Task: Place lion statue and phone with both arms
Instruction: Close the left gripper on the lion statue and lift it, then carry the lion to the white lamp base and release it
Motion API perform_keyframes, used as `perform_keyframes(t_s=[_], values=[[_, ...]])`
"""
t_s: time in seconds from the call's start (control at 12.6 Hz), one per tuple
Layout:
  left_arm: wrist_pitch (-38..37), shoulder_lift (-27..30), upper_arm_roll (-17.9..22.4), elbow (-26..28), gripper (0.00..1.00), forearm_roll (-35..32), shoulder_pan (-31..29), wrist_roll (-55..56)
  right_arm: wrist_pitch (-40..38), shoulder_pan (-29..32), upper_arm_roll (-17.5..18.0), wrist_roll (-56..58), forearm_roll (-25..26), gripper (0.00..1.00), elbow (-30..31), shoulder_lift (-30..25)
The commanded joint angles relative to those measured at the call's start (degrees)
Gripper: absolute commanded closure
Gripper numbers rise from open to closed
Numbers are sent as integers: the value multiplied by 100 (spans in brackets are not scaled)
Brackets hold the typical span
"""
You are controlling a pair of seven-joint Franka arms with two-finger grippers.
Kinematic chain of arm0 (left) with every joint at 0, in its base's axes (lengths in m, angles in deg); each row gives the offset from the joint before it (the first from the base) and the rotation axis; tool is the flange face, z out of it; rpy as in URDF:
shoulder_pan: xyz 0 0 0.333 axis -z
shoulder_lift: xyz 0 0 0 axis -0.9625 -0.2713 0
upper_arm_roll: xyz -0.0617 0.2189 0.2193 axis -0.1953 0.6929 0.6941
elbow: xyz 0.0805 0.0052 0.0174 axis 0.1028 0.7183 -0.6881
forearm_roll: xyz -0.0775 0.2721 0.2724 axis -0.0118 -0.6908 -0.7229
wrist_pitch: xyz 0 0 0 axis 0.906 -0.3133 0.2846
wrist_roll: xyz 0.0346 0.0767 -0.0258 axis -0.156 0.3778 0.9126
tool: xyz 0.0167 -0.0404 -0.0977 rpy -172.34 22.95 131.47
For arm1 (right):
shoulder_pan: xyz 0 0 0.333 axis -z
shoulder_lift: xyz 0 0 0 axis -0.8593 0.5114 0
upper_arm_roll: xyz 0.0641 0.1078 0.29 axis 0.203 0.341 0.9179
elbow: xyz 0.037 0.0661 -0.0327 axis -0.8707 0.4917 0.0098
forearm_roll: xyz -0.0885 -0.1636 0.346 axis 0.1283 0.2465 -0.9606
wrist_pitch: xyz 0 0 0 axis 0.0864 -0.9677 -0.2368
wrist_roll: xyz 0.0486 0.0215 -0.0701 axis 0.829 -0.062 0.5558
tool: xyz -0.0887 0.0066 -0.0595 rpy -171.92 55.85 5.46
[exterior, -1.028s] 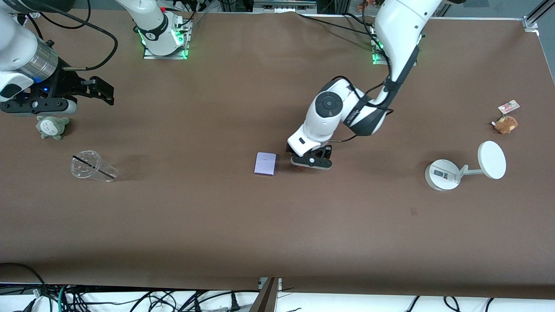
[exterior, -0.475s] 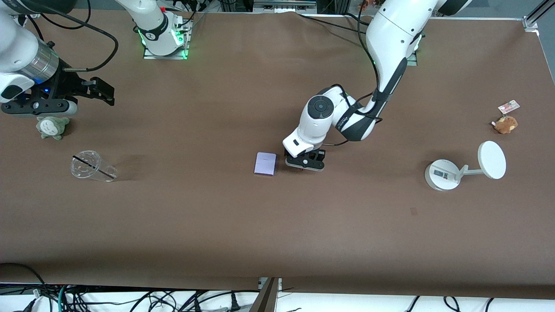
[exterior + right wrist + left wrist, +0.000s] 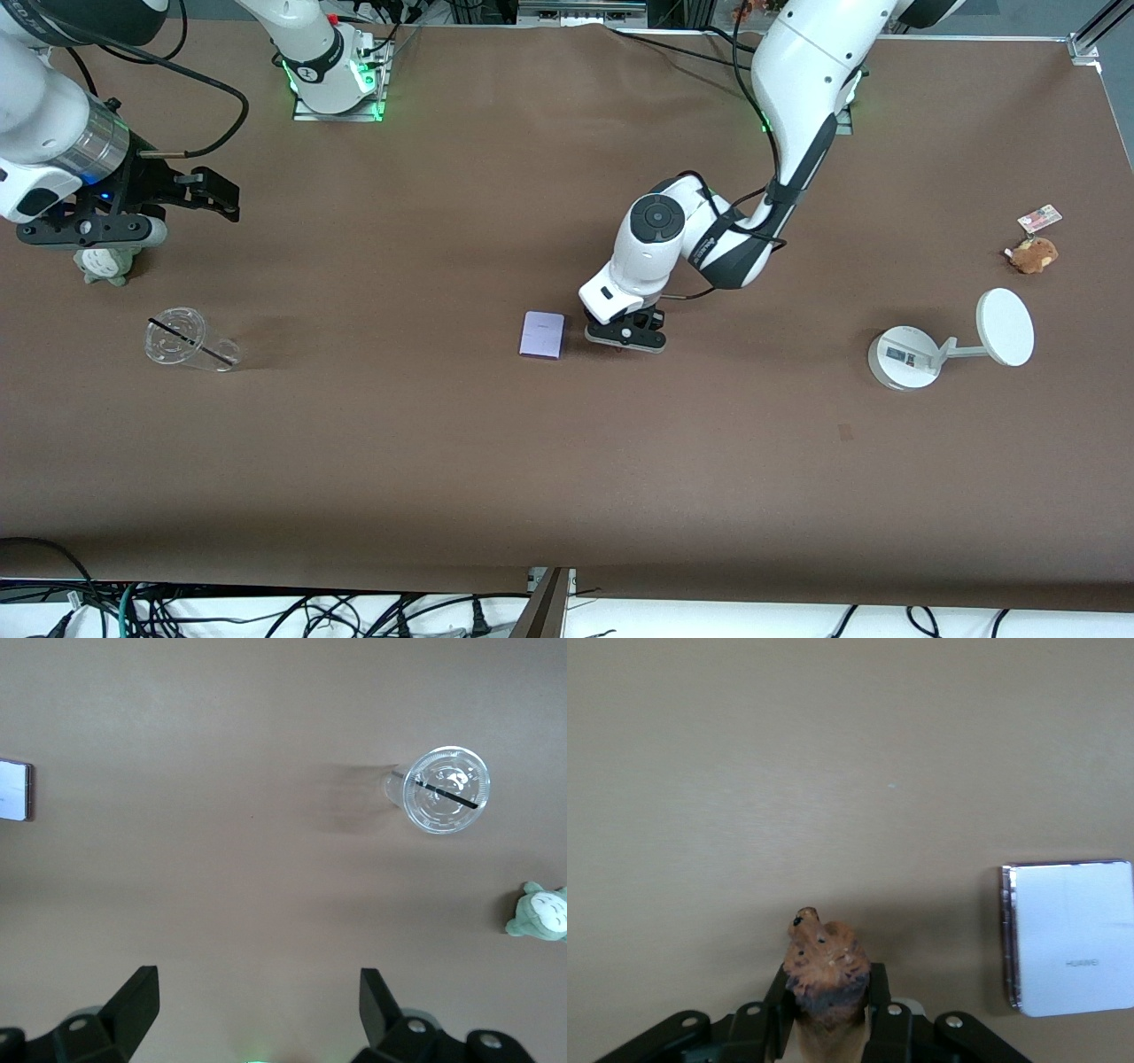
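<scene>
Currently, the left gripper (image 3: 625, 341) is sitting low at the middle of the table (image 3: 567, 461) and is hiding the lion statue (image 3: 825, 970) almost entirely from the front camera; only the left wrist view is showing the figurine, with its hind part cut off at the frame edge. In that view the reddish-brown body is sitting between the two black fingers (image 3: 780, 1014), which are pressing against its flanks, so the jaws are closing firmly on the lion statue while its head is projecting past the fingertips. The phone (image 3: 542, 334) is lying flat on the table just beside the left gripper, toward the right arm's end, apart from the fingers; its printed lettering is too faint to read with certainty. The right gripper (image 3: 124, 217) is waiting over the right arm's end of the table, its jaws standing wide apart and gripping nothing, and it is partly covering a grey-green plush (image 3: 106, 262) below it. A clear plastic cup (image 3: 189, 340) is standing upright nearer to the front camera than that plush, a dark straw crossing its lid; whether it is holding anything cannot be determined.
</scene>
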Motion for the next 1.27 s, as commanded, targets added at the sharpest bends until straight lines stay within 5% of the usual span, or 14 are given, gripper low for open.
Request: perform_keyframes(t_s=[0.0, 0.32, 0.55, 0.95, 1.19], values=[[-1248, 822, -13, 26, 89, -178, -427, 28, -96, -44, 71, -136, -32, 0, -139, 39], [-2674, 1210, -13, -18, 86, -91, -1524, 2, -61, -27, 62, -57, -32, 0, -139, 136], [-3529, 1325, -48, 17, 85, -90, -2123, -1103, -70, -114, 79, -153, -32, 0, -139, 180], [-2047, 754, -22, 315, 85, -178, -2756, -1770, 62, -851, 80, -1003, -32, 0, -463, 776], [-505, 754, -57, 1191, 83, -169, -3179, -2537, 79, -1352, 80, -1523, -23, 0, -946, 1426]])
